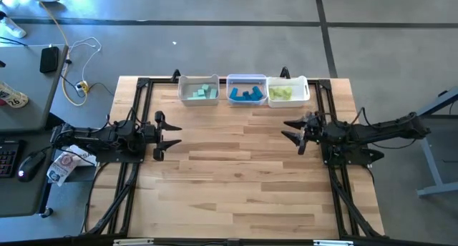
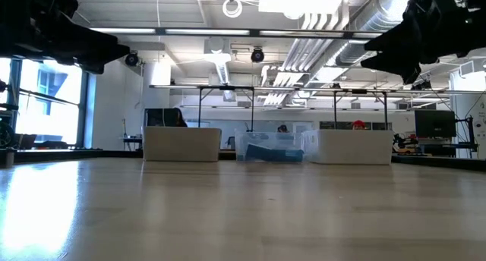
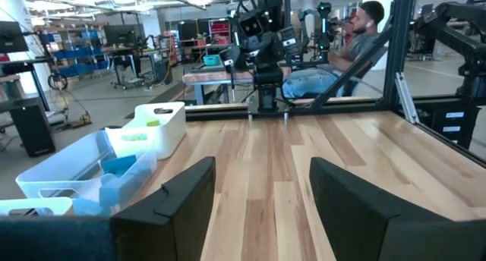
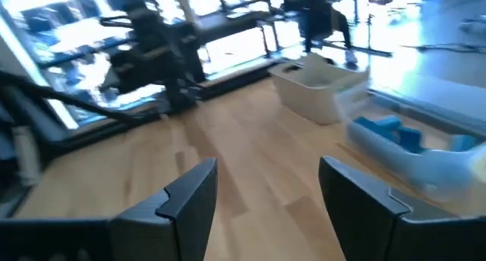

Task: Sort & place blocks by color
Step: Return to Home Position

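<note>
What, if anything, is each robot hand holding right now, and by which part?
Nothing is held. The left hand and the right hand are both open and empty over the table; the blocks lie in the bins.

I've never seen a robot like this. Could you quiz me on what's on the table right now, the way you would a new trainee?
1. True or false: some blocks lie loose on the table, outside the three bins.
2. Which blocks are in the middle bin? A: yellow-green. B: darker blue. C: pale teal.
3. Fill in: the left gripper and the right gripper both hover over the wood with fingers ____, holding nothing.
Key: 1 false, no blocks show on the wood. 2 B, the darker blue blocks. 3 open.
</note>
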{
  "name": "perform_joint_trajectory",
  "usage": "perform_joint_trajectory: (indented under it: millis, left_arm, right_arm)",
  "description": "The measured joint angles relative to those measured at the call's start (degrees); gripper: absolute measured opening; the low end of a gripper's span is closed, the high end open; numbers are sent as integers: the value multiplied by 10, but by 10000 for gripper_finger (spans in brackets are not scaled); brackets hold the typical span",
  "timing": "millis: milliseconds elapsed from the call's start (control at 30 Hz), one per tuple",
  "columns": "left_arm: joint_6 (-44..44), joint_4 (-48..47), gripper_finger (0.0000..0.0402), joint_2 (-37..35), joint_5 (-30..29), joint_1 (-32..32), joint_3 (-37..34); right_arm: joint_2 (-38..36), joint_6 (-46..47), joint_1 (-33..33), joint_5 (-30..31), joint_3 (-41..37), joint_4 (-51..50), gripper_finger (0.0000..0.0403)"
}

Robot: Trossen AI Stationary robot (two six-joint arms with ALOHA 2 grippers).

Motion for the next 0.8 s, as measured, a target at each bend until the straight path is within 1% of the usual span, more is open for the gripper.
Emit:
perform_joint_trajectory:
  millis: [167, 233, 333, 500, 667, 800]
  left_arm:
    - [0, -5, 202, 0, 0, 0, 0]
    - [0, -11, 202, 0, 0, 0, 0]
    - [0, -23, 202, 0, 0, 0, 0]
    - [4, -45, 202, 0, 0, 0, 8]
    - [15, -92, 202, 0, 0, 0, 24]
    - [10, -94, 202, 0, 1, 0, 24]
  right_arm:
    - [-32, -34, 1, -56, -51, 76, 216]
    - [-44, -45, 1, -69, -68, 98, 216]
    - [-65, -48, 1, -75, -83, 102, 216]
    - [-108, -63, 1, -69, -91, 66, 216]
    - [-162, -67, 0, -61, -91, 8, 216]
    - [-203, -67, 0, -54, -91, -37, 216]
